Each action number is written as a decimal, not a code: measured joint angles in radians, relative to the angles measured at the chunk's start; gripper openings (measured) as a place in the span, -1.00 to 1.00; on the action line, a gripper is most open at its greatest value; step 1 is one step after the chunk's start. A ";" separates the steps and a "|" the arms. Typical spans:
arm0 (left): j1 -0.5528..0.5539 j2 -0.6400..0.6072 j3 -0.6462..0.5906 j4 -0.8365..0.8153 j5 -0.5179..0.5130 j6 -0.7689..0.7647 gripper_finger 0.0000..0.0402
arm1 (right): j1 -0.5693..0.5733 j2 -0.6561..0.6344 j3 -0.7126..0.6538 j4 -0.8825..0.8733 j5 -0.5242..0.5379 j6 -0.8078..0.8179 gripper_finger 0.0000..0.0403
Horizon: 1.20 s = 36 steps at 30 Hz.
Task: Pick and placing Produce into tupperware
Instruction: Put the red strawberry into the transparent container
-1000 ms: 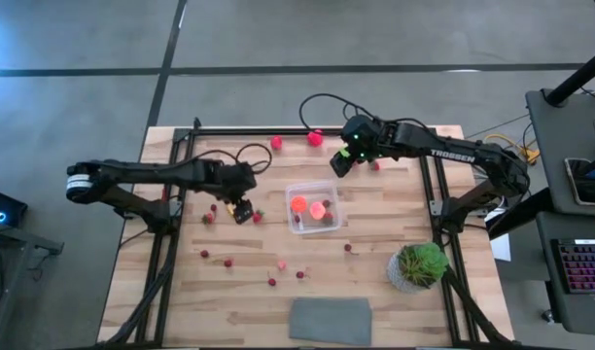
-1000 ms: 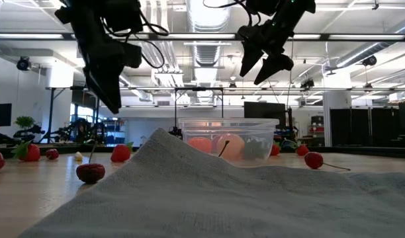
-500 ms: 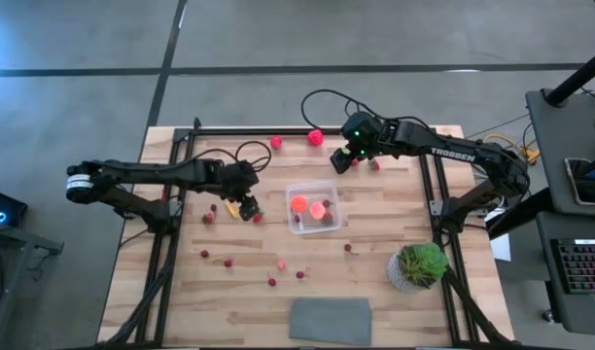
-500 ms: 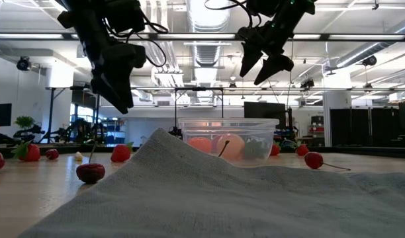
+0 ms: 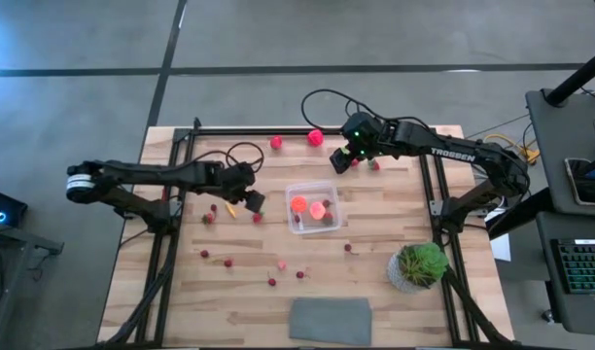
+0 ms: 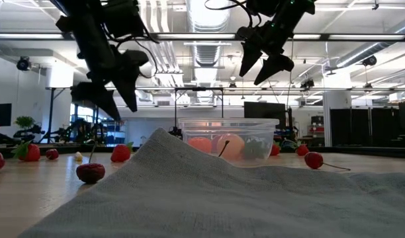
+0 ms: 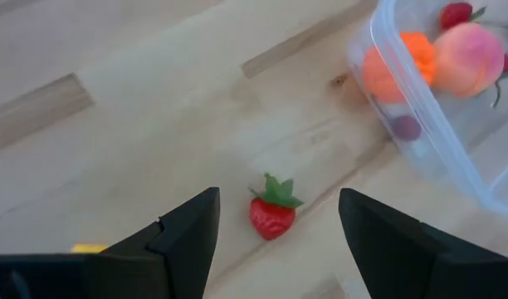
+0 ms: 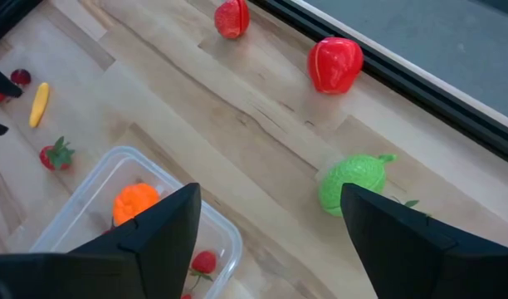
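The clear tupperware (image 5: 314, 207) stands mid-table with an orange piece, a peach-coloured piece and small red pieces inside. My left gripper (image 5: 253, 201) hangs open above the table just left of the tub. In its wrist view its fingers (image 7: 279, 198) stand on either side of a strawberry (image 7: 273, 214) that lies on the wood, without touching it. A small yellow piece (image 5: 231, 207) lies left of that gripper. My right gripper (image 5: 342, 160) is open and raised beyond the tub's far right corner, near a green piece (image 8: 354, 184).
Two red pieces (image 5: 276, 142) (image 5: 315, 137) lie near the far edge. Small berries (image 5: 227, 262) (image 5: 271, 282) and a pink piece (image 5: 281, 264) dot the near half. A potted plant (image 5: 419, 264) stands near right, and a grey cloth (image 5: 331, 321) lies at the near edge.
My left gripper has moved a little toward the tupperware and the far edge and has turned about its wrist, so both spread fingers now show in the low view. The yellow piece now lies clear to its left. My right gripper has stayed about where it was.
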 joint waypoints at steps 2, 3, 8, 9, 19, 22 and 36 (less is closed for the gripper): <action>-0.002 0.003 -0.018 0.029 0.005 -0.003 0.16 | 0.000 0.000 0.000 0.000 0.000 0.000 0.41; -0.004 0.006 -0.023 0.034 0.013 -0.003 0.16 | 0.000 0.000 0.000 0.000 0.000 0.000 0.40; -0.023 0.041 -0.026 0.084 0.037 0.087 0.16 | 0.000 0.000 0.000 -0.001 0.000 0.000 0.37; -0.027 0.049 -0.026 0.111 0.037 0.117 0.16 | 0.000 0.000 0.000 -0.001 0.000 0.000 0.37; -0.047 0.120 -0.026 0.231 0.038 0.374 0.16 | 0.001 0.000 0.000 -0.012 -0.019 0.000 0.37; -0.048 0.129 -0.028 0.197 0.041 0.377 0.16 | 0.002 0.000 0.000 -0.015 -0.019 -0.001 0.35; -0.075 0.180 -0.030 0.117 0.094 0.814 0.16 | 0.003 0.000 0.000 -0.047 -0.018 -0.049 0.32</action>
